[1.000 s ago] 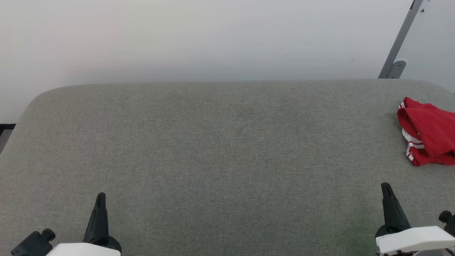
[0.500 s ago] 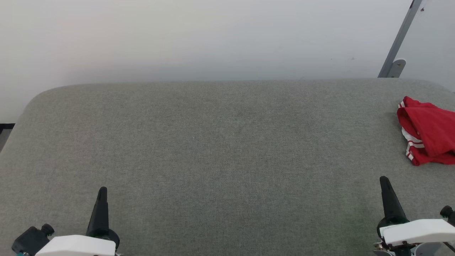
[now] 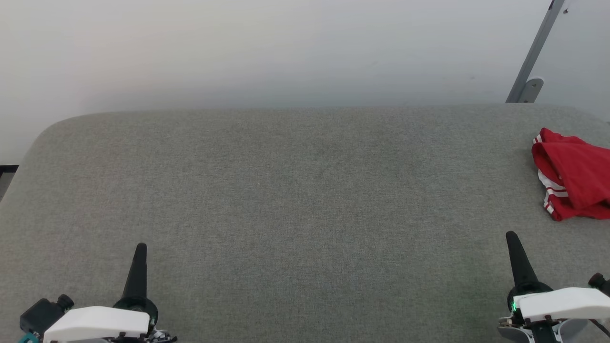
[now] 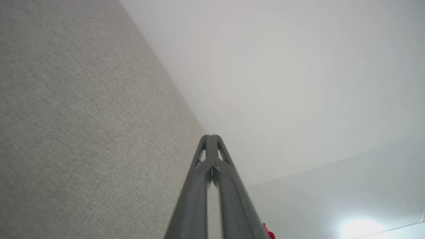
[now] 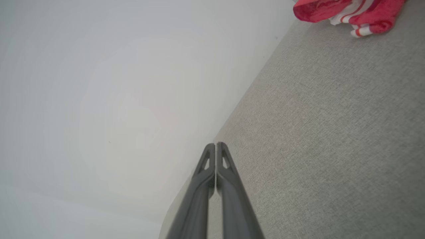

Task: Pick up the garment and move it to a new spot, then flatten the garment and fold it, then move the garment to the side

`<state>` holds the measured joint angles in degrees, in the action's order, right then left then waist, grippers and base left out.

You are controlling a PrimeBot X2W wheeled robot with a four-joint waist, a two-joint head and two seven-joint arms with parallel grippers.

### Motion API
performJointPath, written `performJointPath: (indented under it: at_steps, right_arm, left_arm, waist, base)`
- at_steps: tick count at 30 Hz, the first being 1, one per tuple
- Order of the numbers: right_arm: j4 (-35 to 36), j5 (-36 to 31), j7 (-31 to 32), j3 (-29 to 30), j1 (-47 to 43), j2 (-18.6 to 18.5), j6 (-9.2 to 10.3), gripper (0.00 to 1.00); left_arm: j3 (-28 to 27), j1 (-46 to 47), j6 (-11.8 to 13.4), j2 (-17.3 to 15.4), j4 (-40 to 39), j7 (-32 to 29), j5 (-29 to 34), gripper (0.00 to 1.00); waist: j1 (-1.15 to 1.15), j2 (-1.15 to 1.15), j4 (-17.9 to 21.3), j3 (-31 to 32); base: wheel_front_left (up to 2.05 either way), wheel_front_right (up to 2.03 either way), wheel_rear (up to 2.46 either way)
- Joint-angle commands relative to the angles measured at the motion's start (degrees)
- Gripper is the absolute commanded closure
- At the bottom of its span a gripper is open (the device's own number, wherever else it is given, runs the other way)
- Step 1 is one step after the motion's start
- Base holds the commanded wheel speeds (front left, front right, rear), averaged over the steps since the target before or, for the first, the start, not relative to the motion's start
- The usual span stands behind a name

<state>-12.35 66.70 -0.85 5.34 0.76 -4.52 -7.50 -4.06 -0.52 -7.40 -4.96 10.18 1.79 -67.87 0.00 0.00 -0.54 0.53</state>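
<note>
The garment (image 3: 574, 183) lies crumpled at the far right of the grey padded table (image 3: 295, 190), red with red-and-white striped trim; part of it runs past the head view's right edge. It also appears at the top right of the right wrist view as a bunched garment (image 5: 345, 11), and a red sliver of the garment (image 4: 268, 232) peeks past the fingers in the left wrist view. My left gripper (image 3: 140, 250) stands shut at the lower left, holding nothing. My right gripper (image 3: 512, 238) is shut and empty at the lower right, a short way in front of the garment.
A pale wall (image 3: 286, 52) rises right behind the table's far edge. A grey metal bracket (image 3: 533, 62) leans against it at the back right. The table has rounded corners, with a dark gap (image 3: 7, 171) off its left side.
Both grippers have crept a little forward over the table, staying shut. The garment has not moved.
</note>
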Motion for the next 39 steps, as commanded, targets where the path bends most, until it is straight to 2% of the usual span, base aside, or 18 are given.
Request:
performJointPath:
  at_steps: [1, 39]
  right_arm:
    - [0.33, 1.59, 0.55, 0.14, 1.56, 0.03, 0.0, 1.0]
    - [-1.09, 18.12, 5.42, 0.95, 4.53, 1.22, 0.01, 1.0]
  left_arm:
    - [-0.34, 1.39, -0.08, -0.04, -0.16, -0.46, -1.54, 1.0]
    - [-1.34, 5.37, -0.13, 1.0, 2.64, -5.52, -17.71, 1.0]
  waist:
    - [0.0, 0.0, 0.01, -0.02]
    - [0.0, 0.0, 0.34, -0.45]
  base:
    - [0.0, 0.0, 0.0]
    - [0.0, 0.0, 0.0]
